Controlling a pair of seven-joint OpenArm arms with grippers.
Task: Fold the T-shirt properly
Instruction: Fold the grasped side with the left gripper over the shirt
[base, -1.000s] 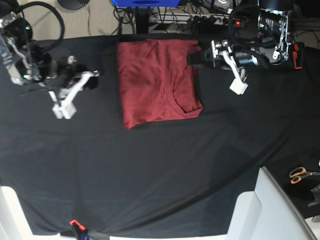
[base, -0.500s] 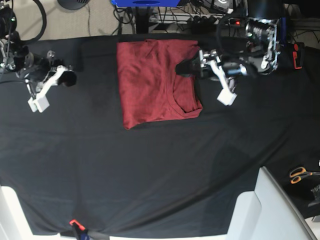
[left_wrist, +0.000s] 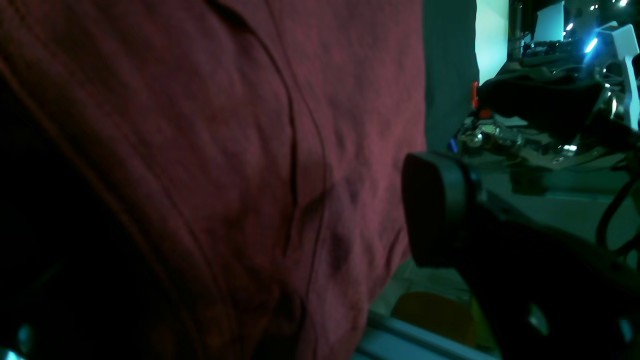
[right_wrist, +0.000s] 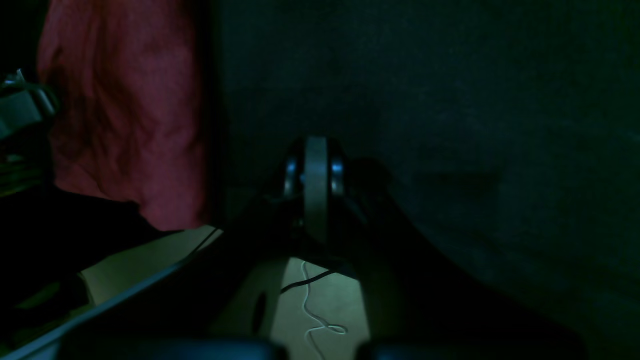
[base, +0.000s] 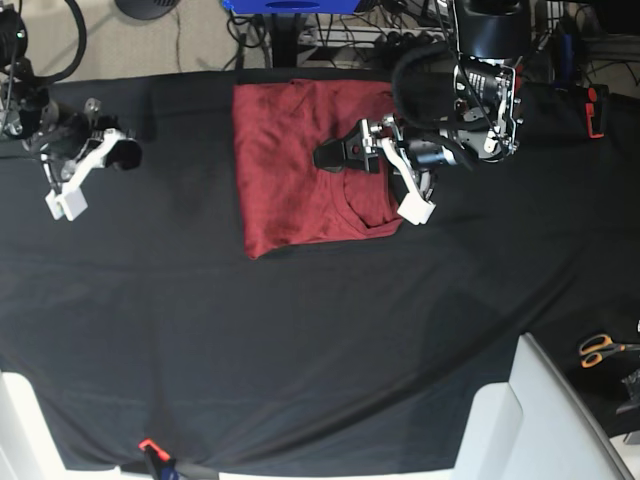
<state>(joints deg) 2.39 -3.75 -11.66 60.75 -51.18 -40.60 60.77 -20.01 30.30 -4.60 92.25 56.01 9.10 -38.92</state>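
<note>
Currently the T-shirt (base: 305, 165) is laid folded into a rough rectangle on the black cloth sheet (base: 300, 340), toward the sheet's far edge, neckline curve seen near its lower right corner. Brick-red, no print – creases and a seam line are seen up close in the left wrist view (left_wrist: 225, 150).

The left gripper (base: 365, 165) is reached out over the shirt's right half, fingers pointed across the fabric. Its jaws are seen spread apart, one dark finger (base: 335, 156) lying over the red cloth and a white-tipped wrist bracket at the shirt's right edge; a strip of shirt lies between the jaws. In the left wrist view one dark rounded pad (left_wrist: 435, 210) is seen just beside the fabric edge; nothing is seen clamped – whether the cloth is touched cannot be told.

The right gripper (base: 75, 185) is held well apart from the shirt, at the opposite side of the sheet, nothing but bare black cloth beneath it. Its jaws are pressed fully together in the right wrist view (right_wrist: 315, 175), nothing between them; the shirt (right_wrist: 125, 115) is seen off to one side of the jaws.

Orange-handled scissors (base: 603, 348) are left at the sheet's near corner, far behind the left jaws.
</note>
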